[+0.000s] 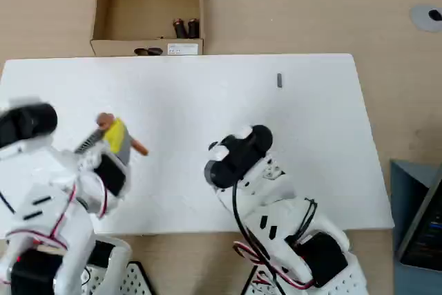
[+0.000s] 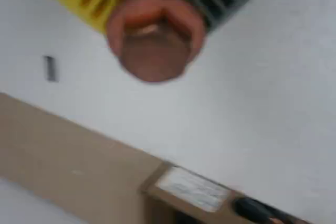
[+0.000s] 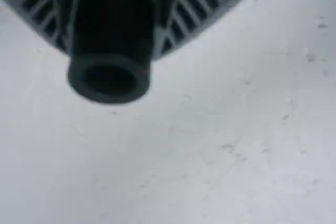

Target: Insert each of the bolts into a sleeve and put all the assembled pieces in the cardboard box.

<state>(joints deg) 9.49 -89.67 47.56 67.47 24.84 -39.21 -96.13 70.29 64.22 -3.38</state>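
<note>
Surface: white board (image 1: pixel 207 101) laid on a tan table (image 1: pixel 304 18), with the cardboard box (image 1: pixel 100 12) at its far edge.
Left hand: my left gripper (image 1: pixel 116 136) is closed on the copper-coloured bolt (image 2: pixel 155 40), yellow and grey fingers clamped around its shank, above the board's left part.
Right hand: my right gripper (image 3: pixel 114 30) is closed around the black sleeve (image 3: pixel 110 80), just over the bare board near its front middle.
Bolt axis: seen from above, it seems to run on a slant across my fingers, one end aimed toward my right arm (image 1: pixel 238 153). I cannot say for certain which end is the head.
Sleeve axis: it runs along my fingers and sticks out past them, its open bore clear of the jaws.
Step in hand: I judge this to be bringing the two halves together, as the hands are well apart.
Next move: turn both wrists until the bolt tip and the bore share one line, then close the gap slowly. A skewed approach would jam at the rim.
Box: two dark assembled pieces (image 1: pixel 185 27) lie inside, against the near wall.
Left over: a small grey piece (image 1: pixel 279 80) lies on the board's far right part.
</note>
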